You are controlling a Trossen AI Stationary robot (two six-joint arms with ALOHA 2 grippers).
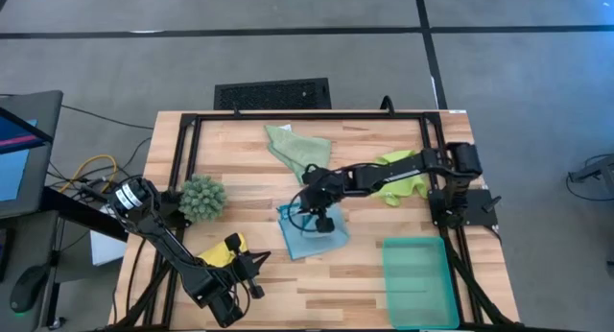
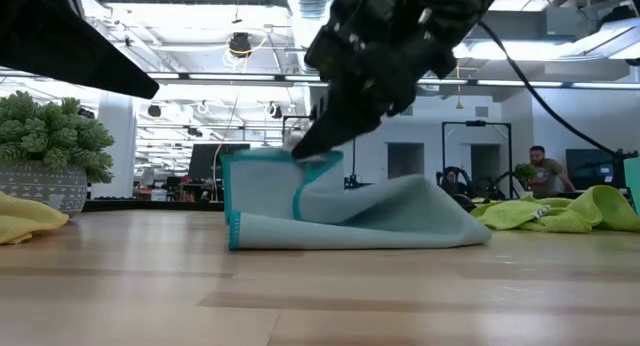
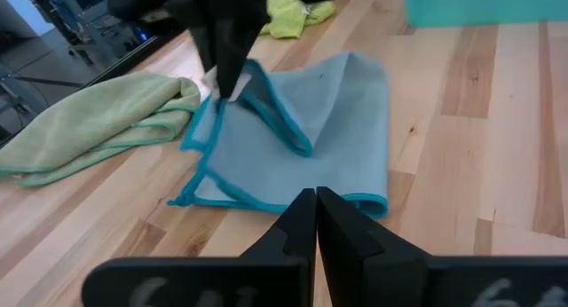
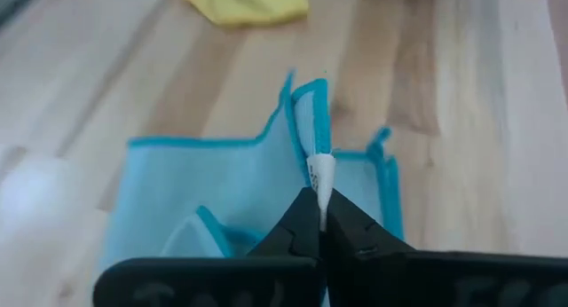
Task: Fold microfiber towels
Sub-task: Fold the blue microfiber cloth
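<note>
Pale butcher-block worktop (image 1: 249, 150) of glued wooden strips, framed by black rails. Lying directly on it: light blue towel (image 1: 309, 232) near the middle, partly doubled over, one edge lifted off the wood; pale sage green towel (image 1: 295, 147) crumpled toward the far edge; lime green towel (image 1: 403, 178) bunched near the right rail; yellow towel (image 1: 224, 250) rumpled near the front left. Also standing there: dark-green spiky clump (image 1: 202, 197) at the left side, and teal plastic tray (image 1: 419, 280) at the front right corner, well apart from the towels.
</note>
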